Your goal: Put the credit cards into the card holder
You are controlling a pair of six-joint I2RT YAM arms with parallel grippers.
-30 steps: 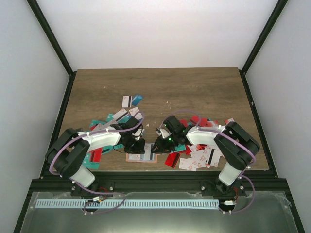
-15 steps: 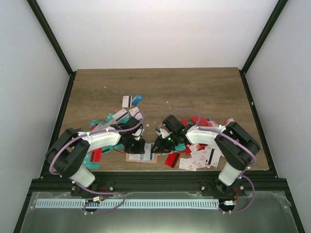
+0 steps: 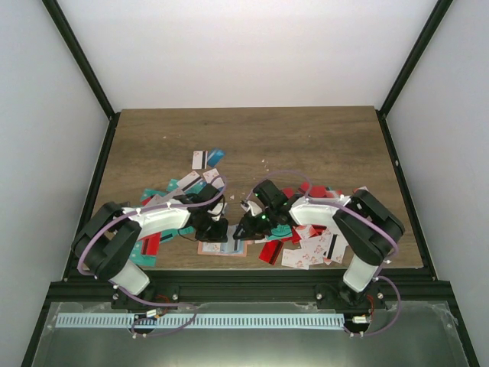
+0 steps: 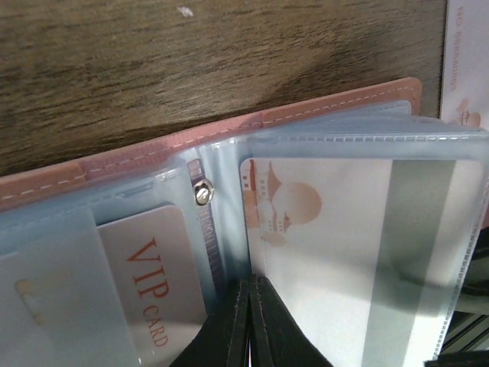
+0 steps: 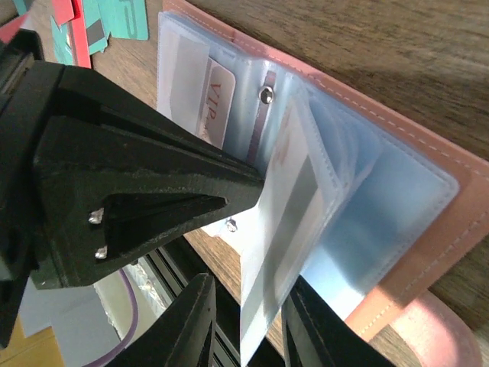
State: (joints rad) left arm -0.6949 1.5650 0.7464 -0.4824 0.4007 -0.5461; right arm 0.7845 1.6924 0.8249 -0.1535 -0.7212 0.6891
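Observation:
The salmon-pink card holder [image 3: 222, 248] lies open near the front edge between both grippers. Its clear sleeves show in the left wrist view: a VIP card [image 4: 149, 279] on the left and a white card with a red mark and grey stripe [image 4: 336, 252] on the right. My left gripper [image 4: 251, 284] is shut, its tip pressing the sleeve [image 4: 229, 214] beside the spine. My right gripper [image 5: 249, 289] is open and straddles the raised sleeve [image 5: 284, 229] holding the striped card; only the right finger [image 5: 309, 329] touches it. Loose credit cards [image 3: 174, 189] lie scattered on both sides.
Teal, red and white cards lie heaped at left and at right [image 3: 309, 248]. Two or three more [image 3: 206, 158] lie farther back. The table's front edge and black frame rail [image 3: 244, 279] run just below the holder. The left gripper's body [image 5: 114, 168] fills the left of the right wrist view.
My right gripper has edged slightly left toward the holder. The left arm has stayed put.

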